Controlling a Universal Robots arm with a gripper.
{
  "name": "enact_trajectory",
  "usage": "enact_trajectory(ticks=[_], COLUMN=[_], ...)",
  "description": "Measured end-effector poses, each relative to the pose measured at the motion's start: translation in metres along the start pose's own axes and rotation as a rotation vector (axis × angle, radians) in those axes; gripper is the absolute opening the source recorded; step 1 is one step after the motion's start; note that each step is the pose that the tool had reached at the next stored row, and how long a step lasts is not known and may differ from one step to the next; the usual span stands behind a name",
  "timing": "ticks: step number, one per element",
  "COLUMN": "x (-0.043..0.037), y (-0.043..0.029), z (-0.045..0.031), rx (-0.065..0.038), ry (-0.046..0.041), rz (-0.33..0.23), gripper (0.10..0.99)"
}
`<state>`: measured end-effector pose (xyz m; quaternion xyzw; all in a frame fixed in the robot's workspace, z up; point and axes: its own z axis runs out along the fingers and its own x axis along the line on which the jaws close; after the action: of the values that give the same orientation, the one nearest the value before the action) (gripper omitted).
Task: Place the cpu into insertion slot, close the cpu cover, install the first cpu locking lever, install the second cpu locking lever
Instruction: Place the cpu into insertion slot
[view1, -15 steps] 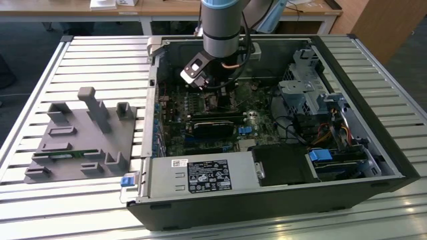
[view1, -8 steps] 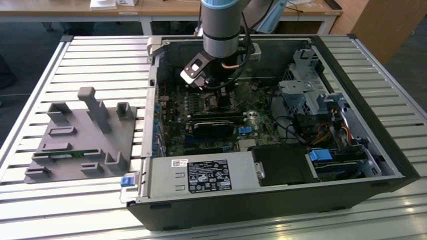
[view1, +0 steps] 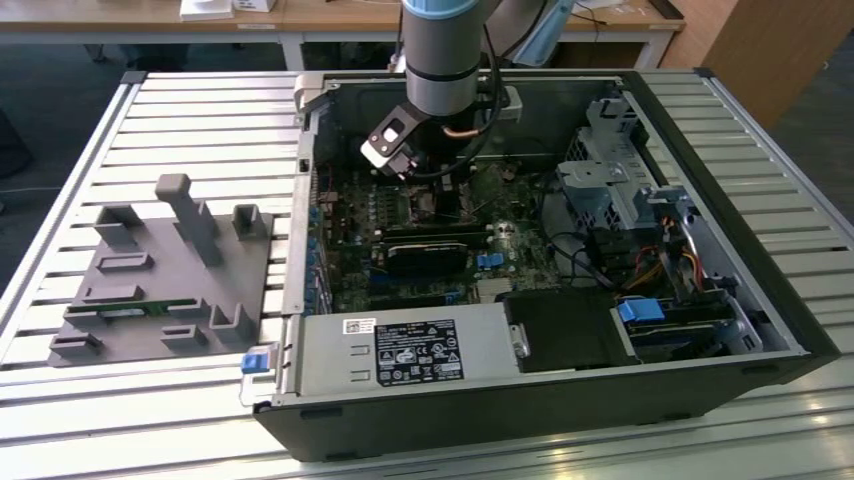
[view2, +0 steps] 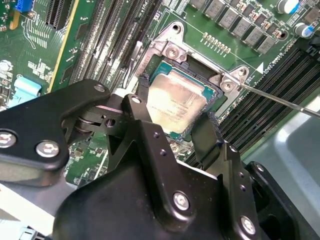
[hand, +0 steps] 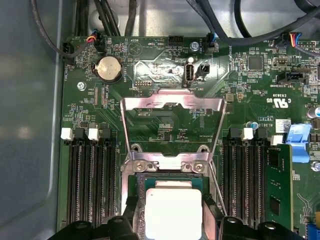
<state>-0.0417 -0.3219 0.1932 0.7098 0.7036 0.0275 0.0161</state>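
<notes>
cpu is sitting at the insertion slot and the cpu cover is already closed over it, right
No: the cpu cover is open, swung back away from the insertion slot, as the first wrist view shows. The cpu is at the slot, uncovered.

A slatted metal table (view1: 80, 130) carries an open computer case (view1: 767, 260) at centre and right of the exterior view. A grey moulded fixture (view1: 134, 290) sits at left, apart from the case. A silver power supply (view1: 400, 352) with a black label lies at lower centre, and a drive cage (view1: 603, 180) at upper right. In the first wrist view a coin battery (hand: 109, 69) sits near black memory slots (hand: 90, 180).
</notes>
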Motion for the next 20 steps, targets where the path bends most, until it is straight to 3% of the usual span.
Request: enact_trajectory(ticks=[13,20], x=[0.003,0.0032], y=[-0.0001,0.0005], z=[0.0005,-0.0091], rx=[0.0,0.0], ry=[-0.0005,-0.0001], rz=[0.0,0.0], gripper=[0.612,0.612])
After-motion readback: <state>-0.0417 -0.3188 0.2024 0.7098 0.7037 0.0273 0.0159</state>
